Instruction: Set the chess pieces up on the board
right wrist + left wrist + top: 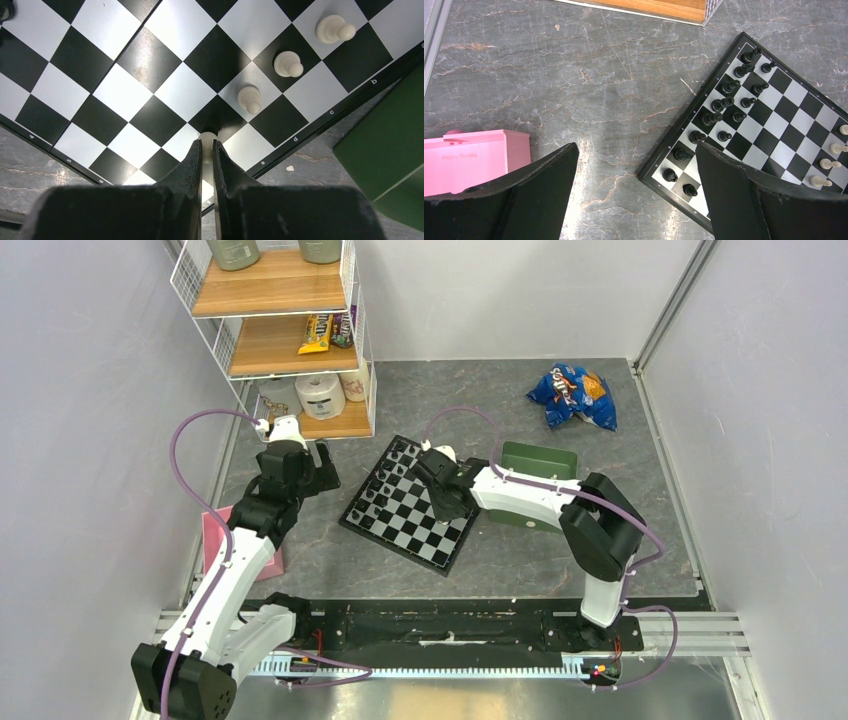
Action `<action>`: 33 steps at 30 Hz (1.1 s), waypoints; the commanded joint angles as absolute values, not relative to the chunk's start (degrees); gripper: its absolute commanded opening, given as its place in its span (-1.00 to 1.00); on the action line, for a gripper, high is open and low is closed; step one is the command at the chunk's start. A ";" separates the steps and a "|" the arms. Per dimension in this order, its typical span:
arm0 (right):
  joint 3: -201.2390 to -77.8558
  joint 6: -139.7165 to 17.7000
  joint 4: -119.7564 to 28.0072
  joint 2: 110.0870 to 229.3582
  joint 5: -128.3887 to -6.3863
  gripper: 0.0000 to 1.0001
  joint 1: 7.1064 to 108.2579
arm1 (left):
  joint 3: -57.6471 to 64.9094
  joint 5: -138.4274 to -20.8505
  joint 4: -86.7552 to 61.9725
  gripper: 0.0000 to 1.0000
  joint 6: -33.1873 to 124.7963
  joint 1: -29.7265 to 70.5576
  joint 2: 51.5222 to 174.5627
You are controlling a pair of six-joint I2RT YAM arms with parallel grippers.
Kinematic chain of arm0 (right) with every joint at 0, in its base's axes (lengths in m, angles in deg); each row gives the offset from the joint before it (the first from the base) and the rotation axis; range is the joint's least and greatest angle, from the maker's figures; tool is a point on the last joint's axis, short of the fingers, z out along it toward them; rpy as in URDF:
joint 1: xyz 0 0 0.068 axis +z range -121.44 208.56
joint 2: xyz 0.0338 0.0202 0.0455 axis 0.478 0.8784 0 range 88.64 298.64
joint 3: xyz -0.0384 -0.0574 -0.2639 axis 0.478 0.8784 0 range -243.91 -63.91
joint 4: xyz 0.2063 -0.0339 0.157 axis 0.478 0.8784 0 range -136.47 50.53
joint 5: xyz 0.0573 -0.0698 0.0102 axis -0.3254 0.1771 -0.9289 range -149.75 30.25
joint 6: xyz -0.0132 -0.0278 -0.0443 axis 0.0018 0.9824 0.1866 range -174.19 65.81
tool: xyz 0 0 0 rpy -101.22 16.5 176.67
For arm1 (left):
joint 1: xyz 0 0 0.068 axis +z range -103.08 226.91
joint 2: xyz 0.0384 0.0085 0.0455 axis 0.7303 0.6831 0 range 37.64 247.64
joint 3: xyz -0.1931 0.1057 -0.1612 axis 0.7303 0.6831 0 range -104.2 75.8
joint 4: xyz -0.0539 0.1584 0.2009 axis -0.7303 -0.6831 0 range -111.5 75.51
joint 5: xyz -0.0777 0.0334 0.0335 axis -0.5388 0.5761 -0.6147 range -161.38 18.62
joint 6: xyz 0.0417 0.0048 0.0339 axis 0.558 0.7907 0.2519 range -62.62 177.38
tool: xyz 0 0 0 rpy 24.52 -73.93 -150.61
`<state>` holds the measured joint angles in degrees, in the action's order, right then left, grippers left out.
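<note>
The board lies tilted in the middle of the table, with black pieces in two rows along its left side. Four cream-white pieces stand in a diagonal row near the board's right edge. My right gripper is shut on a fifth cream-white piece and holds it low over a dark square in line with that row; in the top view it hangs over the board's far right part. My left gripper is open and empty above bare table, left of the board.
A green tray sits just right of the board, also in the right wrist view. A pink box lies at the left by my left arm. A wire shelf rack stands at the back left. A blue snack bag lies at the back right.
</note>
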<state>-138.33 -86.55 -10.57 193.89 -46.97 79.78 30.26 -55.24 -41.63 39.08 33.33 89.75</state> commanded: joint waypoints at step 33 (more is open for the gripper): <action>-142.15 -86.45 -10.58 195.79 -49.11 -0.60 77.42 | 30.40 -55.63 -40.60 0.89 40.63 33.56 88.95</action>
<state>-138.89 -86.53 -12.01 195.45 -48.52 77.46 30.24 -55.24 -41.63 39.08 33.33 89.75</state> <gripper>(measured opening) 0.166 0.949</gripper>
